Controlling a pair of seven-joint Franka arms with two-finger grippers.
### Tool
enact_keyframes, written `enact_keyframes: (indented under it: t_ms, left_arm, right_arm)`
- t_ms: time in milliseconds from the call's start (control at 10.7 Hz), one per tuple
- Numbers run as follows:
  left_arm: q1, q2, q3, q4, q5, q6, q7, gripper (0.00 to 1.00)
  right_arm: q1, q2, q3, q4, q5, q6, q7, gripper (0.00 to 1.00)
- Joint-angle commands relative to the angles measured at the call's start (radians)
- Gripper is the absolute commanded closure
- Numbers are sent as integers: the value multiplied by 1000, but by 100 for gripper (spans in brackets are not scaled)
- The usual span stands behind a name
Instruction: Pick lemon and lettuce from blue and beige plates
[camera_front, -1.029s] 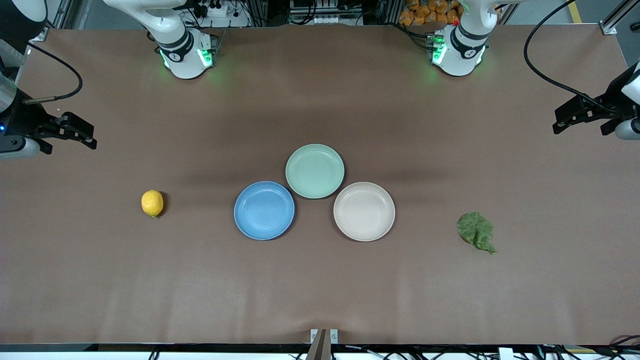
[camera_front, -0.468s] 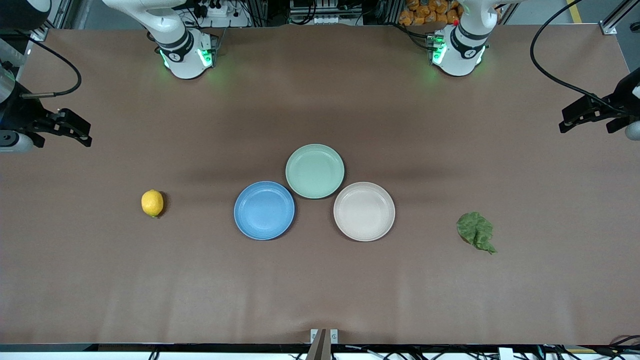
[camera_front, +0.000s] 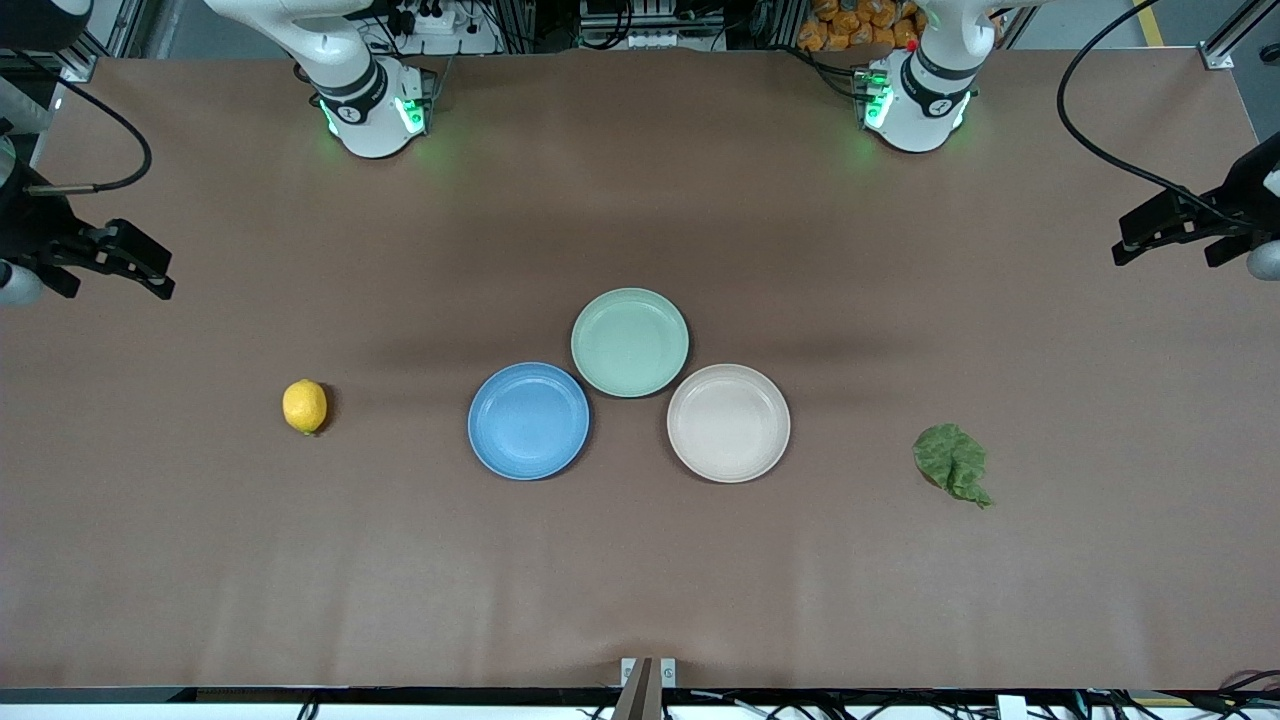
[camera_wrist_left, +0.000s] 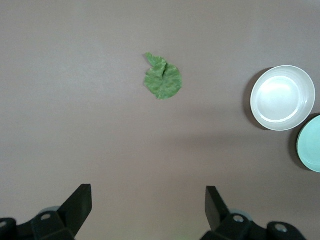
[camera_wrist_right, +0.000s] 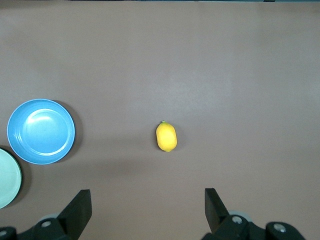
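Note:
The yellow lemon lies on the bare table toward the right arm's end, apart from the empty blue plate; it shows in the right wrist view. The green lettuce leaf lies on the table toward the left arm's end, apart from the empty beige plate; it shows in the left wrist view. My right gripper is open and empty, high over the table's edge at the right arm's end. My left gripper is open and empty, high over the edge at the left arm's end.
An empty green plate touches the blue and beige plates, farther from the front camera. The brown table stretches wide around them. The arm bases stand along the table's edge farthest from the camera.
My right gripper has drawn outward toward the right arm's end of the table. My left gripper has hardly moved. Lemon, lettuce and plates have not moved.

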Motion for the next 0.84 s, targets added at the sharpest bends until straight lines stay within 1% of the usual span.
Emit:
enact_keyframes:
  t_ms: [0, 749]
  left_arm:
    - [1, 2, -24, 14, -24, -19, -5, 0]
    - [4, 2, -28, 16, -11, -19, 10, 0]
  right_arm:
    - [-1, 4, -6, 24, 20, -7, 16, 0]
    - [-4, 21, -6, 48, 35, -21, 28, 0]
